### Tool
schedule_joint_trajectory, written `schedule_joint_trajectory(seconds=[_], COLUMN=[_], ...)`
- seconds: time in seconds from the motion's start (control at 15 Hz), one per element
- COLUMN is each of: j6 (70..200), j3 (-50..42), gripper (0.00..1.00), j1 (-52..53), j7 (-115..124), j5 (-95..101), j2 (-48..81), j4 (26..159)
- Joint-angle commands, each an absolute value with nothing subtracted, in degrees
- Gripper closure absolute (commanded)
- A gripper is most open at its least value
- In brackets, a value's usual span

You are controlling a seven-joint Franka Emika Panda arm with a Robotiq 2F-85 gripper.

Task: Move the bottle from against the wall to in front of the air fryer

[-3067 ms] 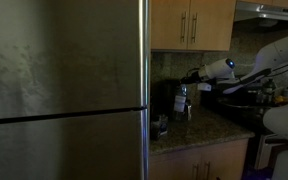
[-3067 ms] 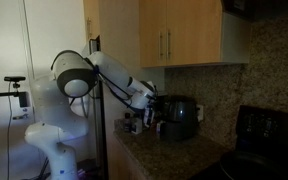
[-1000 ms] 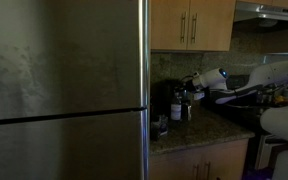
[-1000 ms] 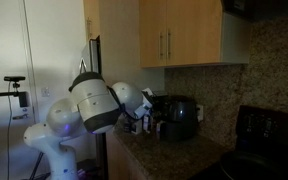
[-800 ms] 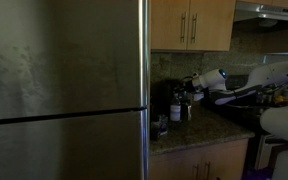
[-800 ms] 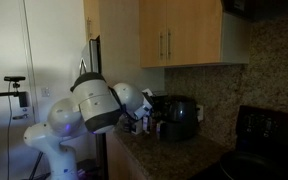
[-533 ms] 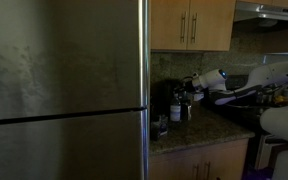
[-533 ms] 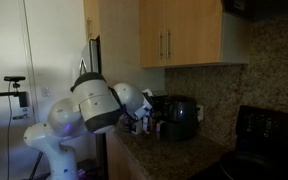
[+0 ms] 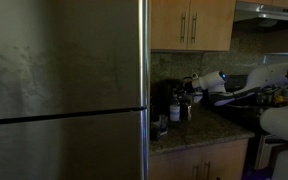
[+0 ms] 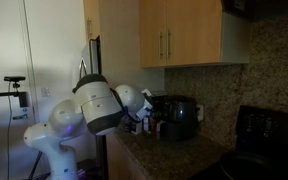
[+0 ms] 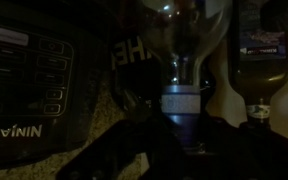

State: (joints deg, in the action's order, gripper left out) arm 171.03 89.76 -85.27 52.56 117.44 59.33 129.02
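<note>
The wrist view is upside down and very dark. The bottle [image 11: 182,100] stands with its glassy body above, a pale band and a dark top below, against the mottled wall [image 11: 222,75]. My gripper [image 11: 182,122] has its dark fingers tight on both sides of the bottle's top. The black air fryer [image 11: 29,80] with its button panel is just left of it. In an exterior view the gripper [image 9: 190,88] sits over the bottle [image 9: 184,106], beside the air fryer [image 9: 167,100]. In an exterior view the arm hides the bottle beside the air fryer [image 10: 181,118].
A second dark bottle with a pale label [image 11: 256,50] stands close to the right of the held one. A short glassy jar [image 9: 161,125] sits near the counter's front. The steel fridge side [image 9: 64,90] bounds one end, and a dark stove [image 10: 269,130] the other.
Since 3.1 s ago the arm has come down with the bottle beside the air fryer. Over the last second it has stayed almost still.
</note>
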Motion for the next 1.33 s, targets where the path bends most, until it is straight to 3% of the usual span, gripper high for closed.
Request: schedule_joint_trajectory(seconds=[0.0,0.13,0.2,0.33,0.67,0.73,1.27], j6=[173.37,173.35,173.00,172.76,171.83,171.37,164.66], j3=[89.40,89.01,88.88,88.92,89.63,89.80,93.12], gripper=[0.94,0.94,0.53,0.46,0.05,0.00,0.00], j1=[-83.86,-83.96,-84.26,-84.36,-84.71,-85.04,-87.82], j7=[51.40,51.58,51.85,52.18,52.02,51.70,50.61], j5=[119.59,117.80,116.38,114.72,115.56,115.49,121.67], j2=[61.39,60.57,59.96,59.93,60.04,59.20,56.60], j4=[127.23,127.91,128.47,128.77,128.19,128.26,127.71])
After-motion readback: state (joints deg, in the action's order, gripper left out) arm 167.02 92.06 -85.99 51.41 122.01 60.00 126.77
